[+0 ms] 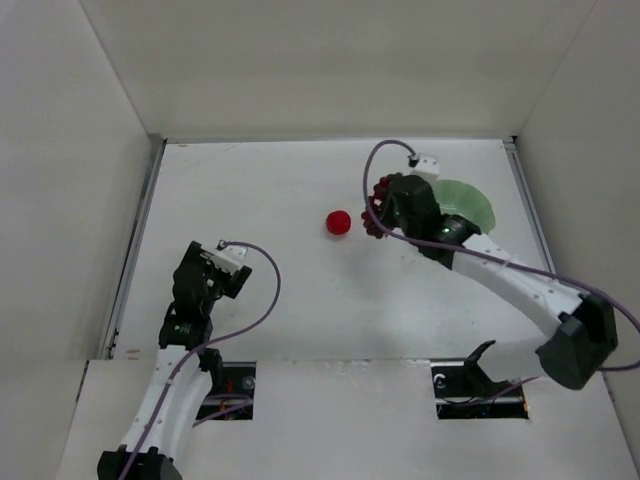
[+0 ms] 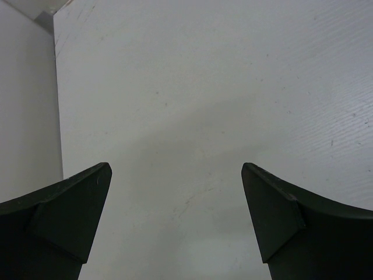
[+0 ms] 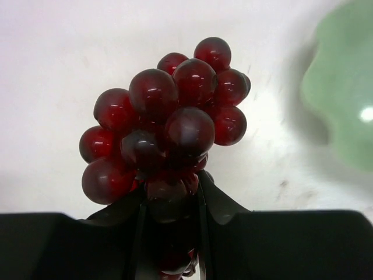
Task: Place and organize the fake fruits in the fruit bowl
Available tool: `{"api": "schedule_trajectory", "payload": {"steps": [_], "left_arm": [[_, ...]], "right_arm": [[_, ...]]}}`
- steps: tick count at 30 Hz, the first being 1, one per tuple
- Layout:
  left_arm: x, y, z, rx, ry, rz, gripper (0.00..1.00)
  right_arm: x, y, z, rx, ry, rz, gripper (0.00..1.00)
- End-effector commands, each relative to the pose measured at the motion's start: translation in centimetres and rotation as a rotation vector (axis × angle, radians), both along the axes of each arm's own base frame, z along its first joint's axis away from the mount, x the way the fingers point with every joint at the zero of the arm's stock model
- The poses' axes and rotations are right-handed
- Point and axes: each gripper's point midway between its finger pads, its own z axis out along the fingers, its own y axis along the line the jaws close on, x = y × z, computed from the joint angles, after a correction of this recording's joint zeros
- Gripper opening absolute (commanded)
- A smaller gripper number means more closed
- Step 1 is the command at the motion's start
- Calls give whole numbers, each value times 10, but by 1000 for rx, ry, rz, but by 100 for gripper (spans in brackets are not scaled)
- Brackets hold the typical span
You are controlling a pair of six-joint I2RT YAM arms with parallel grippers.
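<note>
My right pincer (image 3: pixel 172 197) is clamped on one end of the grapes (image 3: pixel 169 116), just beside the bowl (image 3: pixel 344 99). The bunch looks light, lumpy and slick, so a grip deep among the berries seems best. The red fruit (image 1: pixel 339 221) lies farther from the bowl. My left pincer (image 2: pixel 175 221) is spread apart.

Left arm (image 1: pixel 170 390), right arm (image 1: pixel 510 283): white shells, black joints. Purple cables (image 1: pixel 272 290) loop outside. Left pincer (image 2: pixel 176 175): black wedge fingers (image 2: pixel 70 213).

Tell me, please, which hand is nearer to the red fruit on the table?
Right. The right hand, shut on the grapes, is just right of the red fruit; the left hand, open, sits well off toward the near left.
</note>
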Motion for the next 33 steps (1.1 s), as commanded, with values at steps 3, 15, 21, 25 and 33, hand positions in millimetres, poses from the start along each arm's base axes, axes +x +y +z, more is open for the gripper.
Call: {"api": "schedule_trajectory", "payload": {"steps": [3,15,21,25,33], "left_arm": [[8,-19,11,-13,-33,-68,98],[8,-19,6,-13,-29,-70,99],[7,-17,8,-12,-38,-63,99],[7,-15,6,-10,-40,-57,99],[6,-12,6,1,-44,-53,99]], "right_arm": [[19,-115,59,-80,-161,-255,4],[61,-193,1,17,-103,-241,26],[63,-195,27,-39,-157,-243,100],[50,-96,69,-95,-307,16,100],[42,103,-4,-109,-140,463,100]]}}
